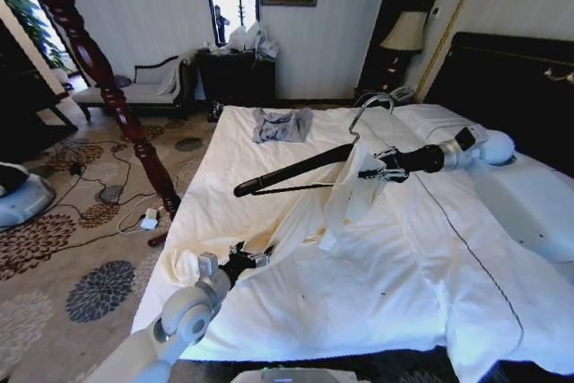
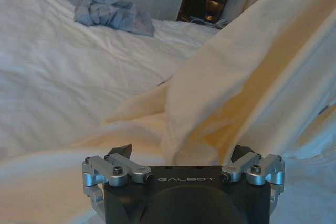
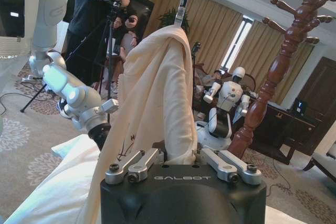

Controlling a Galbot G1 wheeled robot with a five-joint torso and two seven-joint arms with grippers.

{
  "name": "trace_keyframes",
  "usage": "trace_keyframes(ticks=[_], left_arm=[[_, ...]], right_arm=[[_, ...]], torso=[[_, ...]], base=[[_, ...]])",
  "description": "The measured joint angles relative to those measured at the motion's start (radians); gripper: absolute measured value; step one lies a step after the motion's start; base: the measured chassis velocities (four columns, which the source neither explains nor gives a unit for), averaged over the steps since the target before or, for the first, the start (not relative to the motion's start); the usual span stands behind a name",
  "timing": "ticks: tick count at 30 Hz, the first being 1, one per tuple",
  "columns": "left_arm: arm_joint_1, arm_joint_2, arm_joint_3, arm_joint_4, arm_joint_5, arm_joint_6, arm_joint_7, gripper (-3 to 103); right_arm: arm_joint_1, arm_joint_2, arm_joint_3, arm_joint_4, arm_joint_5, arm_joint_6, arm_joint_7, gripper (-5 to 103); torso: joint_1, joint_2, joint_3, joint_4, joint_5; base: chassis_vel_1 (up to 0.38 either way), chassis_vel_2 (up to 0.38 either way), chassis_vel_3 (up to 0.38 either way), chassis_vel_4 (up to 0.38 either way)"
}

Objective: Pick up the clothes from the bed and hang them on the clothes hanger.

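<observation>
One cream shirt (image 1: pixel 345 193) (thin, draped) on black hanger (image 1: pixel 291 172), pinched by right gripper (image 1: pixel 375 168); left gripper (image 1: pixel 256 256) wide.

You're looking at the bed (image 1: pixel 377 284), its white sheets rumpled across the whole surface. Near the far edge, close to the corner away from the headboard, a small blue-grey garment (image 1: pixel 282 125) lies crumpled. White pillows (image 1: pixel 429 118) sit along the headboard edge. The lower part of the cream shirt (image 1: pixel 269 239) trails on the sheet toward the near corner beside the carpet.
</observation>
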Motion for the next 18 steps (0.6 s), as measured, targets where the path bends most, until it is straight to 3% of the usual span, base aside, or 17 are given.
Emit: trace_keyframes(ticks=[5, 7, 8, 10, 12, 13, 17, 18], left_arm=[[0.005, -0.002, 0.003, 0.015, -0.020, -0.012, 0.009, 102], [0.007, -0.004, 0.003, 0.018, -0.028, -0.016, 0.014, 99], [0.007, -0.004, 0.004, 0.021, -0.028, -0.023, 0.023, 89], [0.006, -0.003, 0.004, 0.021, -0.026, -0.027, 0.026, 89], [0.005, -0.001, 0.005, 0.025, -0.016, -0.038, 0.030, 78], [0.005, -0.001, 0.005, 0.025, -0.016, -0.038, 0.030, 78], [0.005, 0.002, -0.002, 0.029, -0.006, -0.051, 0.037, 56], [0.005, 0.002, -0.002, 0.029, -0.006, -0.051, 0.037, 56]], right_arm=[[0.003, 0.005, 0.000, -0.004, 0.004, 0.001, 0.000, 19], [0.003, 0.006, 0.000, -0.005, 0.005, 0.001, 0.000, 19], [0.001, 0.006, 0.000, -0.006, 0.005, 0.001, 0.000, 19], [0.001, 0.006, 0.000, -0.007, 0.005, 0.001, 0.000, 19], [-0.003, 0.005, 0.001, -0.009, 0.005, 0.002, 0.000, 19], [-0.003, 0.005, 0.001, -0.009, 0.005, 0.002, 0.000, 19], [-0.007, 0.002, 0.002, -0.010, 0.005, 0.003, 0.000, 19], [-0.007, 0.002, 0.002, -0.010, 0.005, 0.003, 0.000, 19]], torso=[[0.000, 0.000, 0.000, -0.0001, 0.0000], [0.000, 0.000, 0.000, 0.0001, 0.0000], [0.000, 0.000, 0.000, -0.0001, 0.0000], [0.000, 0.000, 0.000, -0.0003, 0.0000], [0.000, 0.000, 0.000, -0.0002, 0.0000], [0.000, 0.000, 0.000, -0.0002, 0.0000], [0.000, 0.000, 0.000, -0.0002, 0.0000], [0.000, 0.000, 0.000, -0.0002, 0.0000]], base=[[0.000, 0.000, 0.000, 0.000], [0.000, 0.000, 0.000, 0.000], [0.000, 0.000, 0.000, 0.000], [0.000, 0.000, 0.000, 0.000], [0.000, 0.000, 0.000, 0.000], [0.000, 0.000, 0.000, 0.000], [0.000, 0.000, 0.000, 0.000], [0.000, 0.000, 0.000, 0.000]])
